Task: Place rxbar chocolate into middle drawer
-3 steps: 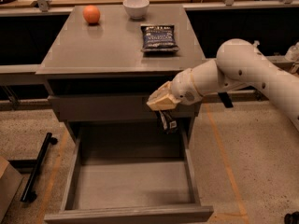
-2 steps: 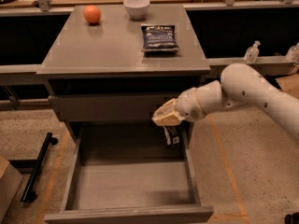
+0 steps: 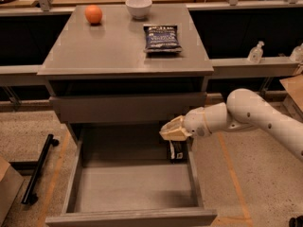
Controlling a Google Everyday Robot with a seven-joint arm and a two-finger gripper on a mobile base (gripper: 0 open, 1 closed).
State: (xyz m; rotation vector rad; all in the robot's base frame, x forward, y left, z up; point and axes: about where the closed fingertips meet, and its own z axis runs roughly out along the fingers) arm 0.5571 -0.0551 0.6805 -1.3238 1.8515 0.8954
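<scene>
The middle drawer (image 3: pixel 72 181) is pulled wide open below the cabinet, and its grey floor is bare. My gripper (image 3: pixel 174 140) reaches in from the right on the white arm, over the drawer's rear right corner. It is shut on the rxbar chocolate (image 3: pixel 177 152), a small black bar with pale print. The bar hangs upright below the fingers, just inside the drawer's right wall and close above its floor.
On the cabinet top (image 3: pixel 109 51) sit an orange (image 3: pixel 93 13), a white bowl (image 3: pixel 138 6) and a dark blue snack bag (image 3: pixel 162 38). A closed grey drawer front (image 3: pixel 118 109) is above the open one. A black bar (image 3: pixel 39 168) lies on the floor to the left.
My gripper has moved down and slightly right with the bar, from in front of the closed drawer front into the open drawer's rear right corner.
</scene>
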